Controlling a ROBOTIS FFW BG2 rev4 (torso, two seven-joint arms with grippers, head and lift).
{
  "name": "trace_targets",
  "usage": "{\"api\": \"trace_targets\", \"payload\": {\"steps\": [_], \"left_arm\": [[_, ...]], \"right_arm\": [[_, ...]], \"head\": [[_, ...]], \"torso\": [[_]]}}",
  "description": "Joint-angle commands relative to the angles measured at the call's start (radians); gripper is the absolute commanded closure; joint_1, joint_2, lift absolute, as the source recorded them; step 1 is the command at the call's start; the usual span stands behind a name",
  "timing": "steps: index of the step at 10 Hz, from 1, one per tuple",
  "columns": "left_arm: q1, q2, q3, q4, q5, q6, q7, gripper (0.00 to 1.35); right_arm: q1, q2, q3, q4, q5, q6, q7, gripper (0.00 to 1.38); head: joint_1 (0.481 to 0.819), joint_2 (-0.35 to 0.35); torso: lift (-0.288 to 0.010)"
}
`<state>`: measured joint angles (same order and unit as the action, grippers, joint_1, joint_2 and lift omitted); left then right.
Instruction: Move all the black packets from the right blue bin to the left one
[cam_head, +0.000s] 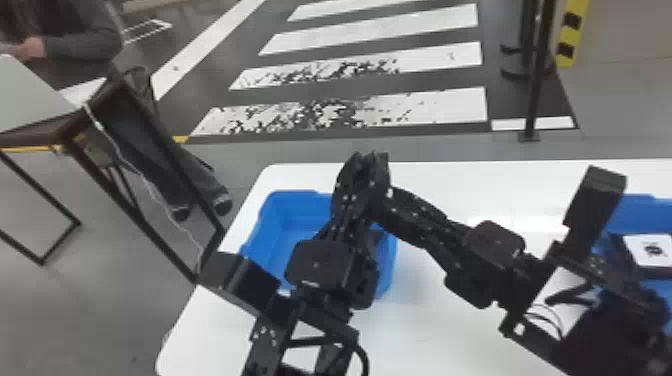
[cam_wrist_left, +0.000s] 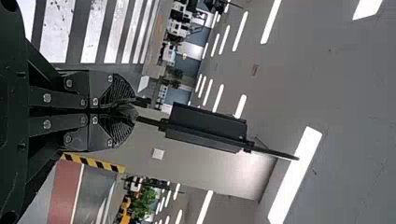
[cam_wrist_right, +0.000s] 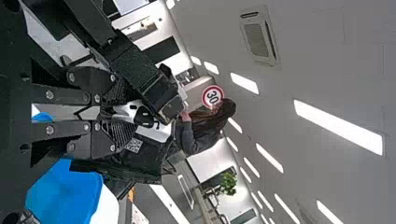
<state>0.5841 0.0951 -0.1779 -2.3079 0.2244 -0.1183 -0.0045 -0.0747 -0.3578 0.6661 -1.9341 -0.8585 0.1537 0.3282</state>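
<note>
Grey floor (cam_head: 125, 310) with white crossing stripes (cam_head: 430, 55) beyond the far edge of the white table (cam_head: 450, 185), and a black post (cam_head: 535, 90) upright past that same edge. Near the table's far-left corner, the left blue bin (cam_head: 300, 210), open-topped, partly behind dark arm parts. Well apart from it, farther right along the same far edge, the right blue bin (cam_head: 635, 212), cut off by the head view's border. Inside that right bin, a black packet (cam_head: 655, 272): dark-sided, with a flat white label (cam_head: 636, 250) turned upward and a dark rounded mark on the label. To the near side of the left bin, the left arm (cam_head: 300, 325), rising from the bottom edge of the head view, angled forward over the bin, with the left gripper (cam_head: 370, 160) pointing toward the table's far edge. Jaws of this one clenched, tips together in the left wrist view. From the right, slanting leftward above the table between the two bins, the right arm (cam_head: 530, 280), with the right gripper (cam_head: 385, 205) close against the left one in the head view, overlapping it. Jaws nearly shut, just starting to open; cannot tell whether grasping anything.
</note>
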Motion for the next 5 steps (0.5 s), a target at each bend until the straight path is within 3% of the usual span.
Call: {"api": "trace_targets", "payload": {"steps": [1, 2, 5], "left_arm": [[0.000, 0.000, -0.002, 0.000, -0.009, -0.017, 0.000, 1.21], [0.000, 0.000, -0.002, 0.000, -0.009, -0.019, 0.000, 1.21], [0.000, -0.005, 0.008, 0.000, -0.009, -0.034, 0.000, 1.21]], "right_arm": [[-0.001, 0.000, 0.000, 0.006, 0.023, -0.026, 0.000, 0.39], [-0.001, 0.000, 0.000, 0.006, 0.041, -0.041, 0.002, 0.00], [-0.001, 0.005, 0.000, 0.031, 0.023, -0.058, 0.017, 0.00]], "head": [[0.694, 0.344], [0.690, 0.341], [0.683, 0.339]], "torso": [[-0.140], [-0.140], [-0.140]]}}
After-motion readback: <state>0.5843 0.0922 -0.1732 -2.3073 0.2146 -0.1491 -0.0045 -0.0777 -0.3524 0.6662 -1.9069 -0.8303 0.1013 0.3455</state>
